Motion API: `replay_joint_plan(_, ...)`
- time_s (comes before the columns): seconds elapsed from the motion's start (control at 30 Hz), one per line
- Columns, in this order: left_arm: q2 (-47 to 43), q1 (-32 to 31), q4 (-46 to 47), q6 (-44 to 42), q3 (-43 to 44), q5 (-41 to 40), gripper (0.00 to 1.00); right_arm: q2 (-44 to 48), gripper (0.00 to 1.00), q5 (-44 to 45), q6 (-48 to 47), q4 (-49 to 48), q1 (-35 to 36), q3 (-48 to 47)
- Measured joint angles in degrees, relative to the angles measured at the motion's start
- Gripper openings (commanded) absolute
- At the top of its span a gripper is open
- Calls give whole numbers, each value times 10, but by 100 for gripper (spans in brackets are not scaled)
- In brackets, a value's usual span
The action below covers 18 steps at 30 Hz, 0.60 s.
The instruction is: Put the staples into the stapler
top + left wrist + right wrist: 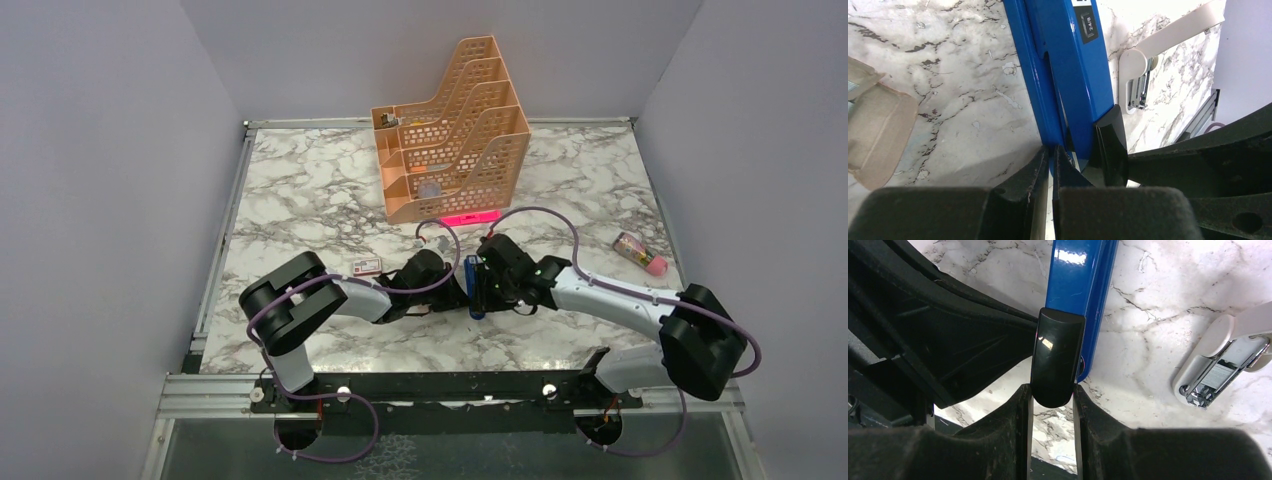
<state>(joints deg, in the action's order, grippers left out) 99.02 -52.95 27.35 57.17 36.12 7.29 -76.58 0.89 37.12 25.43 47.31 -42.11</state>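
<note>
Stapler (477,287) lying on desk (300,200), black end clamped in right hand (1052,392); left hand (1050,152) pinched near-shut against blue side (grip unclear). Hold firm, pry top open gently.

Arms low, inward; left claw (1050,152) tight together, right claw (1052,390) mid-grip.

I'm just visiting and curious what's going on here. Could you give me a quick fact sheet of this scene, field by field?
Stapler: blue with a black end, between the two hands
Right hand: closed on the stapler's black end
Left hand: nearly shut against the stapler's blue side; grip unclear
Staples box: on the table, on the left arm's side, apart from both hands
Background: peach file organizer at the far edge
</note>
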Motion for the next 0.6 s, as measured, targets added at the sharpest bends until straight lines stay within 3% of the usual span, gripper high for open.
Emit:
replay_joint_plan(0.13, 0, 0, 0, -1, 0, -2, 11, -6, 28, 3, 11, 6, 0, -7)
replay_joint_plan(0.33, -21, 0, -22, -9, -5, -27, 21, -5, 45, 23, 25, 6, 2, -16)
replay_joint_plan(0.6, -87, 1, -128, -38, -10, -91, 23, 16, 65, 108, 31, 17, 3, -52)
